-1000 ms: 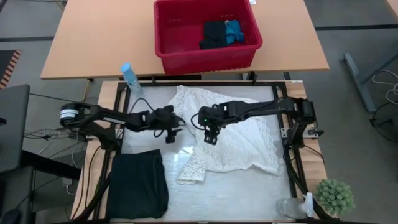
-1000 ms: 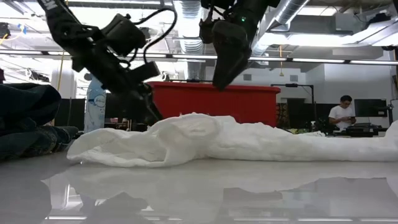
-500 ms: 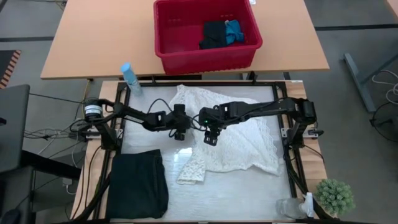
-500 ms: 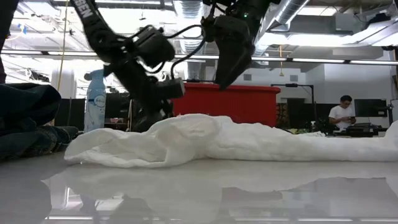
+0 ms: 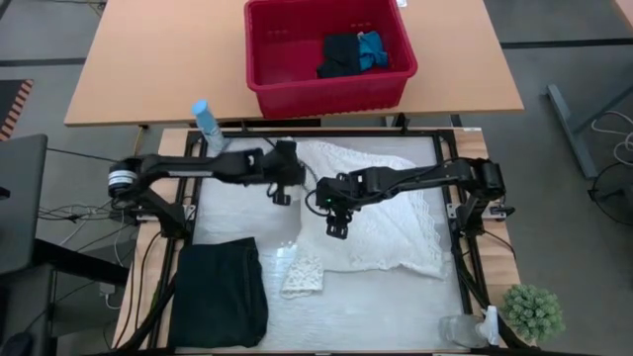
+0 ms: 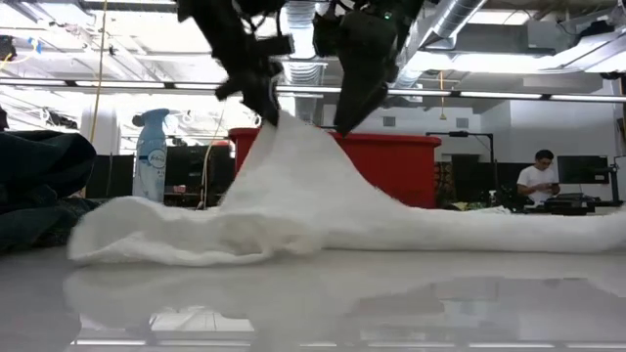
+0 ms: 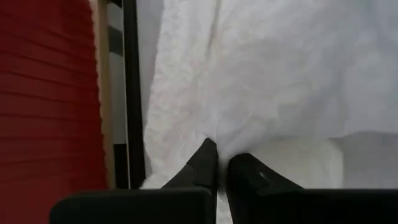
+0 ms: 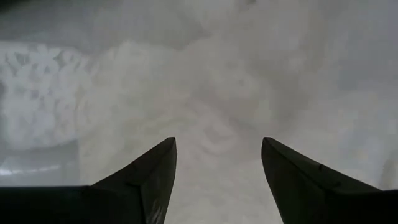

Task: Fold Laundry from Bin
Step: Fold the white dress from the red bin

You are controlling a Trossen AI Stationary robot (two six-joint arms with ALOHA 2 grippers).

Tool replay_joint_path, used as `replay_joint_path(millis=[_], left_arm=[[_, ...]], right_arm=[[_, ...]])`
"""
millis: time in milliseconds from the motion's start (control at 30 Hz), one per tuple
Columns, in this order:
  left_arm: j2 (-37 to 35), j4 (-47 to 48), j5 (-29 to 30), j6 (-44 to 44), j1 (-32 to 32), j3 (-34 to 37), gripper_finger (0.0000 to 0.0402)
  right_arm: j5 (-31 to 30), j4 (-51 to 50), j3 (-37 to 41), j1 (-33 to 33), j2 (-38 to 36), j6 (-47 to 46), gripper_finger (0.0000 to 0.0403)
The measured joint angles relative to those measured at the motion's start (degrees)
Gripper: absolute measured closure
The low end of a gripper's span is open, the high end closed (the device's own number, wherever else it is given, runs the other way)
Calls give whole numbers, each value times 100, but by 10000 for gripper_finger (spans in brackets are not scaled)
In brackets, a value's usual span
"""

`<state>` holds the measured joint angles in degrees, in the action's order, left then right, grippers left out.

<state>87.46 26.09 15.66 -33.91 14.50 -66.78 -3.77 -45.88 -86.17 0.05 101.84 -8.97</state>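
No legible text or labels anywhere.

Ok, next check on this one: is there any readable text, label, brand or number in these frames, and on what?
No text can be read in any view.
Spray bottle: its label shows only pale markings, too blurred to read.
Red bin: no label or print shows.
White garment, pinched and lifted by the left gripper: no tag or print shows.
Folded black garment: no tag or print shows.
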Motion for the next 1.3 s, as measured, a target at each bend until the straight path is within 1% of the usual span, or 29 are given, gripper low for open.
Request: replay_joint_path(millis=[100,167,233,333,433,533,600,667,767,867,933,1000,1100,1200,1233,1300], left_arm=[[-140,585,-443,-20,195,-375,398],[-136,597,-738,-16,356,-493,393],[-114,593,-834,-47,507,-541,383],[62,713,-998,-24,671,-564,359],[285,1146,-1262,159,749,-551,327],[327,1553,-1318,415,786,-551,296],[283,1970,-1289,584,802,-551,279],[149,2337,-1419,822,809,-544,268],[-146,2857,-1997,1358,800,-549,262],[-410,2971,-2776,2322,779,-549,261],[-560,2750,-3295,3129,705,-507,261],[-663,2246,-3435,3751,502,-308,261],[-701,1285,-3222,4558,84,273,261],[-693,67,-2935,5697,-351,1038,261],[-687,-455,-2845,6107,-496,1353,261],[-670,-1651,-2607,6973,-750,2047,261]], right_arm=[[264,428,0,-21,1,289,143],[439,748,0,-46,11,469,143],[542,976,16,-53,33,634,143],[564,1327,191,-100,122,622,143],[596,1643,640,-105,163,506,143],[528,2207,1284,-98,162,209,143],[375,2245,1644,-89,162,-148,143],[229,2186,1982,-93,162,-464,143],[92,2156,2452,-107,161,-850,143],[39,2023,2704,-58,76,-1106,143],[-80,1774,2803,-4,48,-1269,142],[-244,1441,2886,42,34,-1488,142],[-501,684,2920,80,37,-1767,142],[-849,-41,2920,79,6,-2127,142],[-915,-209,2931,76,-30,-2139,142],[-989,-214,2946,76,-241,-2124,142]])
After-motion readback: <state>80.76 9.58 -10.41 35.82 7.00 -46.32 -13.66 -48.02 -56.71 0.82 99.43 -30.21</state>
